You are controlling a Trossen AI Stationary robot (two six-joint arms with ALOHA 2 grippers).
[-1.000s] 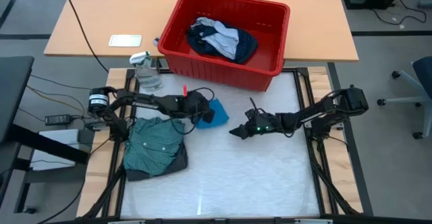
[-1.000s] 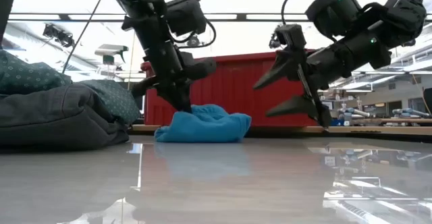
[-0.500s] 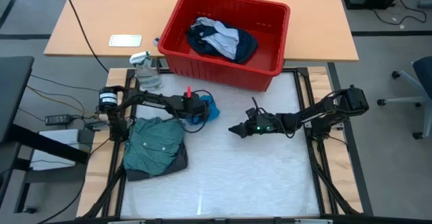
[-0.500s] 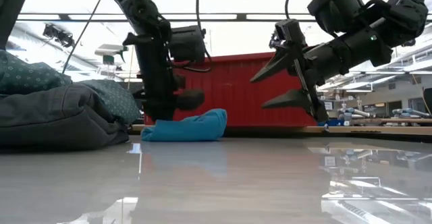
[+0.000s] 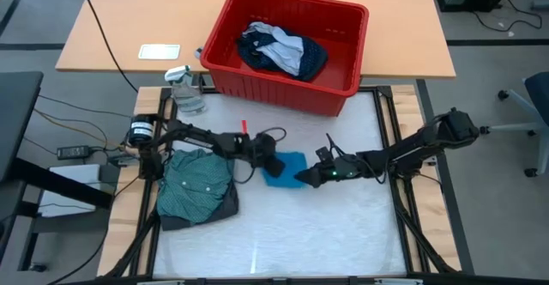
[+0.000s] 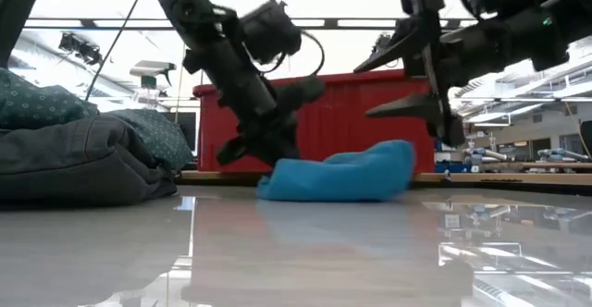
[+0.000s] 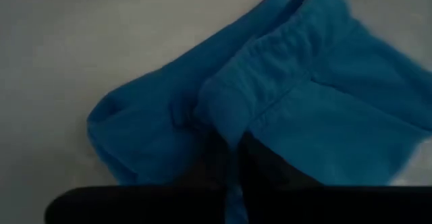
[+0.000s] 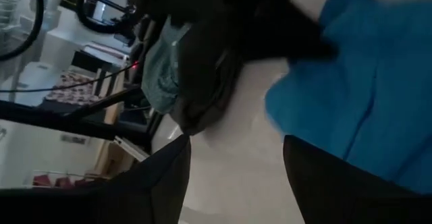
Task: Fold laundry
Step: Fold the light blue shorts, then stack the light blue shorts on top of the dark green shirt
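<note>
Laundry, five pieces on and beside the worktop [image 5: 343, 225]; no brand, label or writing can be read on any item.

Left: large teal-green shirt [image 5: 199, 180], crumpled, lying on a dark grey piece [image 5: 225, 208] whose edge shows beneath it at the near left of the worktop. In the low view both are cut off at the frame's left side.

Left of centre: left hand [image 5: 268, 163], fingers together and clamped on the left edge of the small bright blue piece [image 5: 285, 168]. That piece lies crumpled near the middle of the worktop. A second ago it sat farther left and farther back, closer to the red bin [image 5: 287, 46]; it has since been dragged rightward and nearer, with the left hand.

Right of centre: right hand [image 5: 303, 178], fingers apart, hovering well above the right edge of the blue piece. A second ago it stood well apart from the cloth; the cloth has since been brought towards it. No finger of it touches the cloth.

Far centre: red bin holding the navy dotted piece [image 5: 310, 57] and whitish piece [image 5: 276, 48], bundled together, their shapes hard to separate.

Far left: clear spray bottle [image 5: 186, 90], label unreadable.
</note>
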